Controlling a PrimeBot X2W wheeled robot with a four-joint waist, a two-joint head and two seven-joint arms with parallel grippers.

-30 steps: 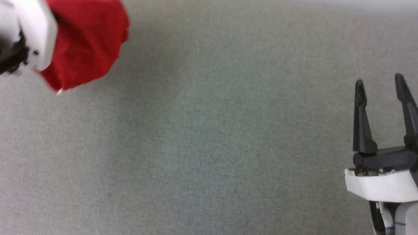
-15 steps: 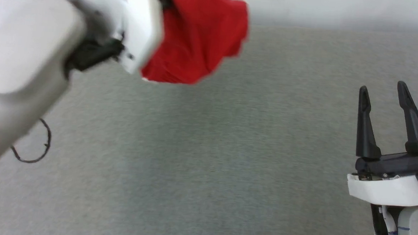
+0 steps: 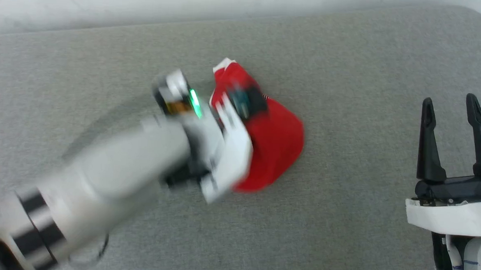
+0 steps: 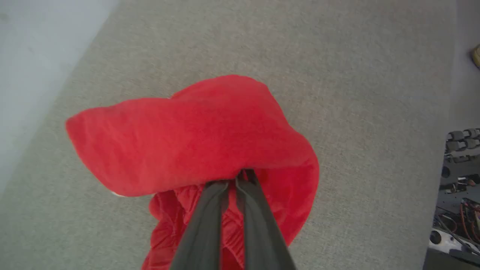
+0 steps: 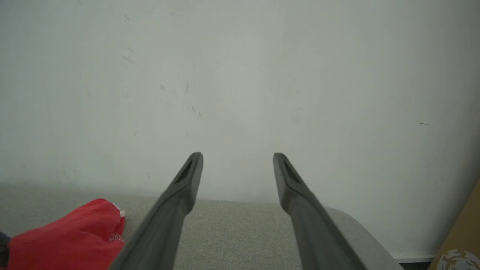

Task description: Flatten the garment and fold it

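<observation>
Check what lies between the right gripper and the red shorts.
Nothing: in the head view, bare grey surface runs from the shorts to the open right gripper.

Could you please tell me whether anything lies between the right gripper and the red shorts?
Nothing visible does. Only bare grey surface separates the open right gripper from the red shorts. The left gripper is shut on the fabric and reaches in from the opposite side.

Grey fabric surface meets scuffed pale wall.
</observation>
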